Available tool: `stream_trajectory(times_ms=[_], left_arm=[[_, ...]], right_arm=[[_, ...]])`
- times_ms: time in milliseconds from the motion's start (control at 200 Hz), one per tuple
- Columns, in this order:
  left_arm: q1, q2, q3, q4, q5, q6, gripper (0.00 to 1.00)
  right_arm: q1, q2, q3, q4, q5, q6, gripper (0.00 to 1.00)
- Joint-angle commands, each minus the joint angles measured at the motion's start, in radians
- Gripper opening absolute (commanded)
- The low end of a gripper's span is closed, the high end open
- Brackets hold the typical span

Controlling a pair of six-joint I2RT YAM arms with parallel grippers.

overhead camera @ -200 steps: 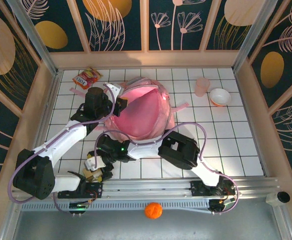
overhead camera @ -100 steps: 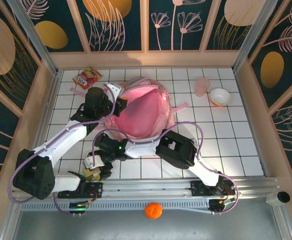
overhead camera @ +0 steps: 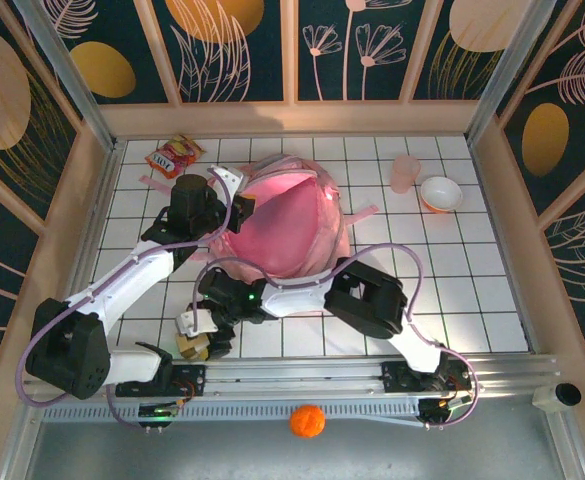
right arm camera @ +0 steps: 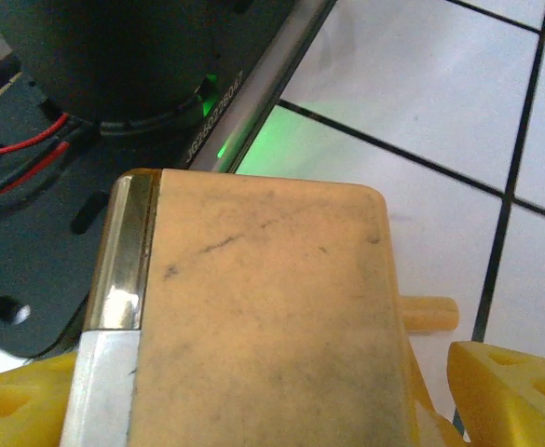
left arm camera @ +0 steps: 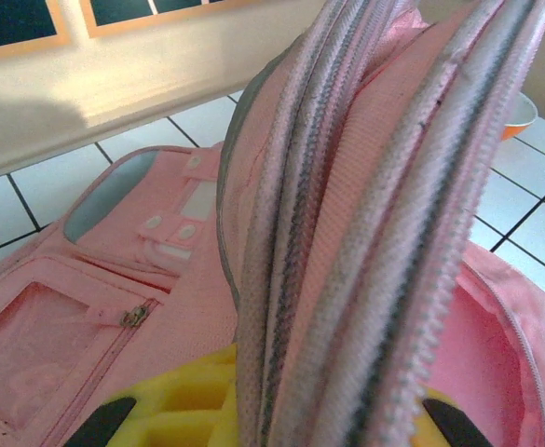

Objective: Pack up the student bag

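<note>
Student bag (overhead camera: 284,238) gapes open (left jaws pinch its rim).

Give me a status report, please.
Left end effector shut on bag rim, bag open. Right end effector astride box, grip unclear. Left base close.

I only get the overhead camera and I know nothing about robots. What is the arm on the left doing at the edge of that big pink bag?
Observer: The left gripper is shut on the student bag. Up close, its zip rows are pinched between yellow fingers.
Operator: And the other arm, bent low at the front?
Observer: The right gripper straddles a tan flat block lying on the tiled table.
Operator: Has it got hold of it?
Observer: Not clearly: a gap shows between the block and one yellow finger.
</note>
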Motion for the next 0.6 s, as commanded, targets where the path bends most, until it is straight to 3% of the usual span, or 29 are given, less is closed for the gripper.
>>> stream_trajectory(times_ms=[0,250,430,596], left_arm=[[0.002,-0.02,0.047,0.085,-0.002,-0.024,0.0],[0.001,-0.001,0.069,0.076,-0.031,-0.043,0.0],[0.002,0.022,0.086,0.07,-0.057,-0.075,0.0],[0.001,0.02,0.085,0.106,-0.069,-0.115,0.0]], right_arm=[[-0.004,-0.141,-0.044,0.064,0.038,0.113,0.68],[-0.009,-0.337,-0.207,0.122,0.225,0.275,0.66],[-0.022,-0.476,-0.304,0.138,0.377,0.474,0.66],[-0.073,-0.574,-0.326,0.05,0.542,0.696,0.63]])
